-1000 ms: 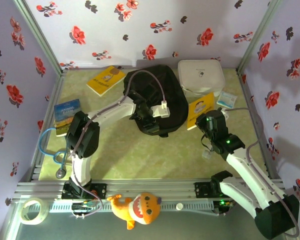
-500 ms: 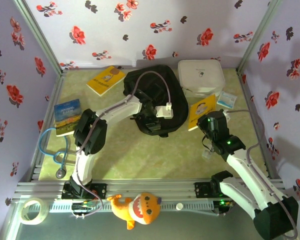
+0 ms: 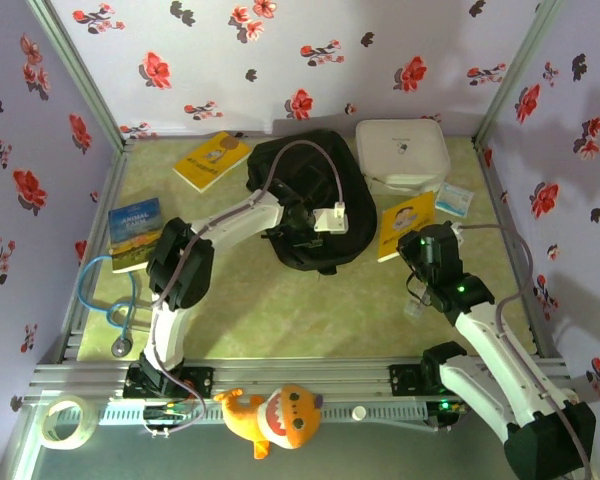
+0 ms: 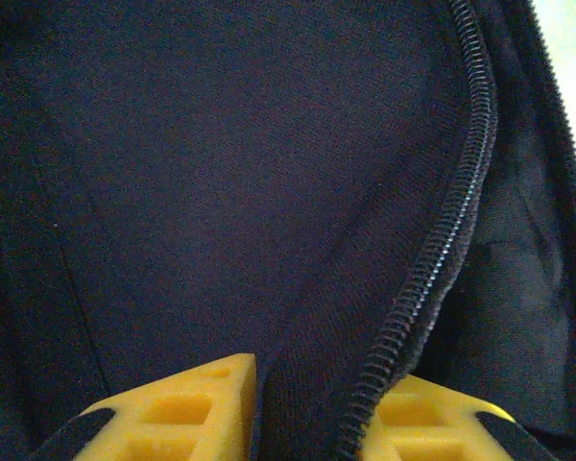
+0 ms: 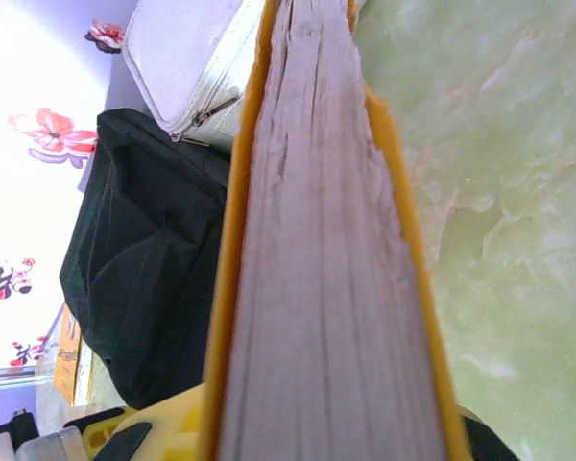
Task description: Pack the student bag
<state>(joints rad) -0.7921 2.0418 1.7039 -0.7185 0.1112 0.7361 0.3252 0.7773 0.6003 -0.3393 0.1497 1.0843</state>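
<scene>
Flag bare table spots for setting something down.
Free: green tabletop between the black fabric backpack and the near metal rail. Crowded: back right, with white zip case, yellow book and small packet clustered.

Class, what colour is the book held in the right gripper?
Yellow; the book shows best in the top external view.

The student bag (image 3: 315,195) is lying mid-tabletop (image 3: 280,305), a zip case (image 3: 402,152) sitting at its far right, a book (image 3: 212,160) lying far left, a second book (image 3: 405,220) sitting just right
</scene>
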